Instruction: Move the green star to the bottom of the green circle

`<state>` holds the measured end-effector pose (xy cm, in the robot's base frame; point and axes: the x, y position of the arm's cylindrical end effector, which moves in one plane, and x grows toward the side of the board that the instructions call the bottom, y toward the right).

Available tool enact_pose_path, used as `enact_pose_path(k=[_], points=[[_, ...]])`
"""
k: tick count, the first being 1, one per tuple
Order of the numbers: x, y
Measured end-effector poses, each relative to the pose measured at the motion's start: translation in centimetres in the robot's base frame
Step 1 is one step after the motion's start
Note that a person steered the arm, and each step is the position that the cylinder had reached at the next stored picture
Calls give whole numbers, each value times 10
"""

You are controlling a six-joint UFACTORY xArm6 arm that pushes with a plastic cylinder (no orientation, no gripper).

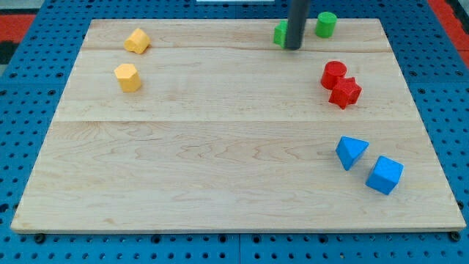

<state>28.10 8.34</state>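
Green star mostly hidden, seemingly touching my tip

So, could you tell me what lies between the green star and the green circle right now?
In the camera view, my tip stands between them, right against the green star on its right side; bare board separates the rod from the green circle.

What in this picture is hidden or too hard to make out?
- Green star, camera view: the rod covers most of it, so its shape cannot be confirmed.
- Whether my tip touches that block: the contact is hidden behind the rod.
- The rod's upper part and the arm: cut off by the view's top.
- Green circle shows fully, to the rod's right.
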Motion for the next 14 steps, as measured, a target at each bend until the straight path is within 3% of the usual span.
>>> enact_pose_path(k=[1,3,4,5,7,8,9,11,12,14], points=[[-12,-4],[-47,72],[-55,81],[-56,46],[9,-58],[-29,-156],[-88,-183],[-88,-160],[-88,-94],[-88,-22]])
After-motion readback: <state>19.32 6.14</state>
